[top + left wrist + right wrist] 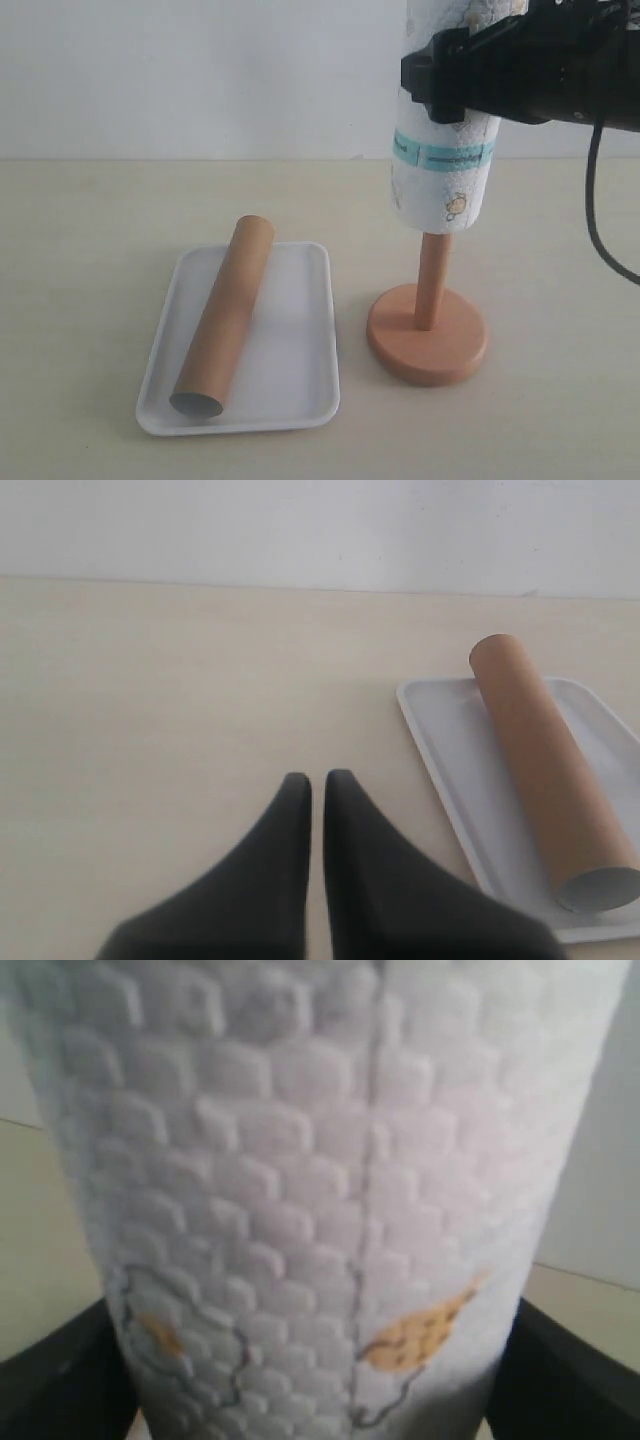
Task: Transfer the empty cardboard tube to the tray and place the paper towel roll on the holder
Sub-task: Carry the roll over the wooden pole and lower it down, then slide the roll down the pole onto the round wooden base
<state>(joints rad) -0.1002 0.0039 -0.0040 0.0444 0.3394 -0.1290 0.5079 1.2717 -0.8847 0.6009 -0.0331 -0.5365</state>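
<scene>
My left fingers point(318, 777) are pressed together with nothing between them, hovering over the bare desk point(80, 250) near the tray point(300, 330). The empty cardboard tube point(225, 315) lies lengthwise in that tray, one end resting over the far rim. It looks light and stiff but crushable, and it would roll if nudged. Further right, the paper towel roll point(445, 190) hangs upright over the holder point(428, 340), whose dowel runs up into the core. My right fingers point(440, 80) are spread wide and clamped across the roll's upper half. The roll looks soft, light and squashy, so I judge a broad, gentle hold on its sides best, away from the loose sheet edge. The teal band carries dark print too small to read, and no brand shows.
</scene>
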